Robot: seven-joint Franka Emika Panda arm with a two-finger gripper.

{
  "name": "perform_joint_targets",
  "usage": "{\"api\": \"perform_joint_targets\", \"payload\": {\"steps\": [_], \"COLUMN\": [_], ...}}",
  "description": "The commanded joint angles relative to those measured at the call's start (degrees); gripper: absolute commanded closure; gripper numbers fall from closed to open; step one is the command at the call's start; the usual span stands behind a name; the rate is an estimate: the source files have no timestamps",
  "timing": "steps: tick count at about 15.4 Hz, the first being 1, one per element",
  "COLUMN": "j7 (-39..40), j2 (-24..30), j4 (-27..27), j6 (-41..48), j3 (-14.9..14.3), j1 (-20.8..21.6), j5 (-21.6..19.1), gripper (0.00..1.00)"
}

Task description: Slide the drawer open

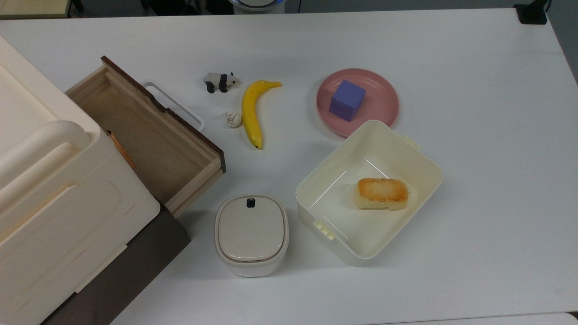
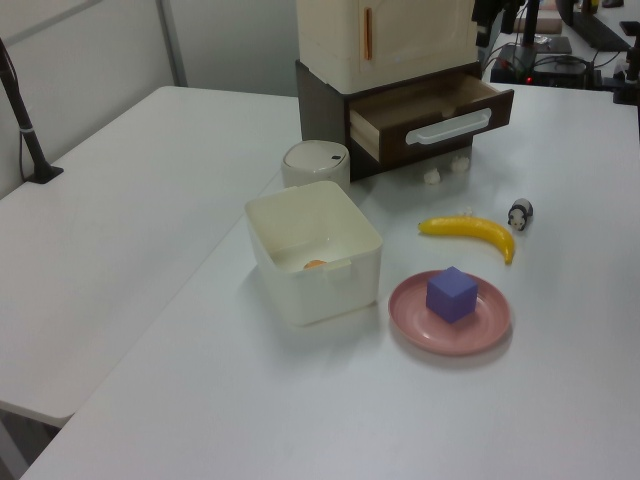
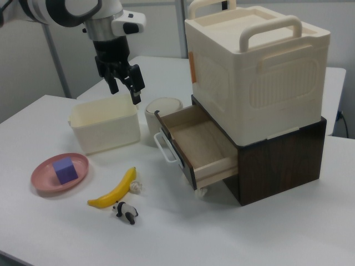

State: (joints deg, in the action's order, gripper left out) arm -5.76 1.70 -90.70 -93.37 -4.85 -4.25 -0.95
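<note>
Right view shows the gripper [image 3: 126, 90] spread open high up, off to the side of the tub [image 3: 105, 126], drawer [image 3: 194, 146] pulled out beside banana [image 3: 115, 192].

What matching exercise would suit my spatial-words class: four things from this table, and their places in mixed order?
Things:
1. purple cube
2. bread
3. toy panda
4. drawer

Places:
A. in the cream tub
B. under the big cream box, pulled open
C. on the pink plate
D. on the table near the banana's tip

Pairs: 1-C, 2-A, 3-D, 4-B
</note>
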Motion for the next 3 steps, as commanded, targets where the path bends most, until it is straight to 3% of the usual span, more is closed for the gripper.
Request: {"api": "perform_joint_targets", "payload": {"steps": [1, 3], "j7": [1.3, 1.3], "j2": [0.4, 0.5], "j4": [-1.1, -1.1], "j6": [-1.4, -1.2], "j3": [-1.9, -1.9], "j1": [2.1, 2.3], "j5": [-1.1, -1.2], "gripper": [0.0, 0.0]}}
